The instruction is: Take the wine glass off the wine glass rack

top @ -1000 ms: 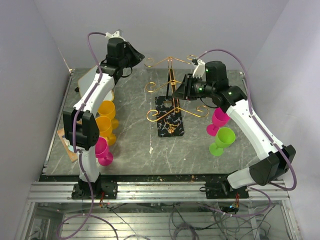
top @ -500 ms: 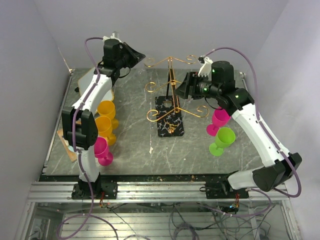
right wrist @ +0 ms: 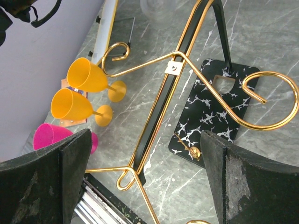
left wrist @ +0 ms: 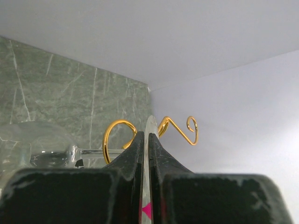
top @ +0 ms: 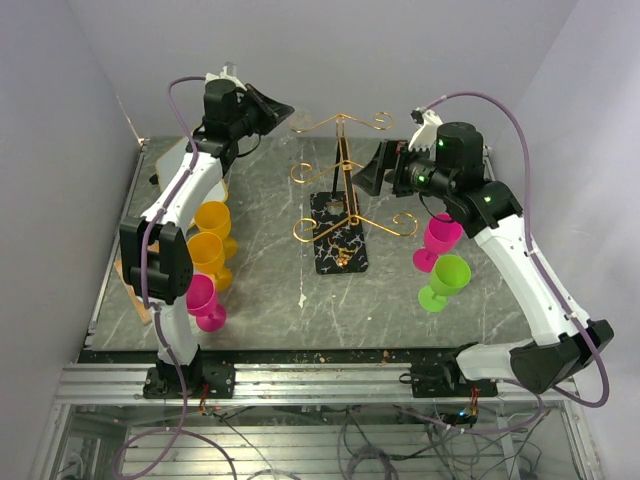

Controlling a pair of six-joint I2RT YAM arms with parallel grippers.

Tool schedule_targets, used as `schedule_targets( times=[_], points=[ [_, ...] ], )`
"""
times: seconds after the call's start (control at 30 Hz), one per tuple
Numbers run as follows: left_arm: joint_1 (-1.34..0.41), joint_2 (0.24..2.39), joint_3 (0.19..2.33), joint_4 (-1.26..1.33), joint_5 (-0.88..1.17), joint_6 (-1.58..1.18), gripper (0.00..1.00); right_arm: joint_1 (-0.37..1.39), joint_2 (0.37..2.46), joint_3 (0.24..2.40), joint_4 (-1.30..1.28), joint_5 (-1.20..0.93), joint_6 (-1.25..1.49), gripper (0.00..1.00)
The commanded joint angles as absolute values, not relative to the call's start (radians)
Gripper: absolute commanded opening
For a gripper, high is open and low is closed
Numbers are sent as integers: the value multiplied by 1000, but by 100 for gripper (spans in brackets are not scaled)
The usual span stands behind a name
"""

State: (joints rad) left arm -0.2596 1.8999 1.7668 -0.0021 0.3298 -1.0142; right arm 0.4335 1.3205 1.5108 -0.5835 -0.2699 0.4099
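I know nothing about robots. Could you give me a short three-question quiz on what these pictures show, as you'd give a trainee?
1. True or false: the right gripper has its jaws open and holds nothing.
2. The left gripper pinches the clear wine glass by its: A) bowl B) foot C) stem.
3. How many orange goblets stand on the table?
Key: 1 true. 2 B. 3 two.
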Motion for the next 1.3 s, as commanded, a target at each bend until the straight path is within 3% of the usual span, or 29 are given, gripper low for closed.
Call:
schedule_targets(
  times=[0.0, 0.63, 1.27],
  points=[
    [-258, 1842, 1752, 104, 373, -1047, 7, 424, 1289, 1534, -576, -251, 395, 100],
    [-278, 2005, 1887, 227, 529, -1196, 7, 419, 1254, 1489, -532, -262, 415, 100],
    [-208, 2128, 2049, 293, 460, -1315, 7, 416, 1210, 1445, -502, -268, 424, 100]
  ],
)
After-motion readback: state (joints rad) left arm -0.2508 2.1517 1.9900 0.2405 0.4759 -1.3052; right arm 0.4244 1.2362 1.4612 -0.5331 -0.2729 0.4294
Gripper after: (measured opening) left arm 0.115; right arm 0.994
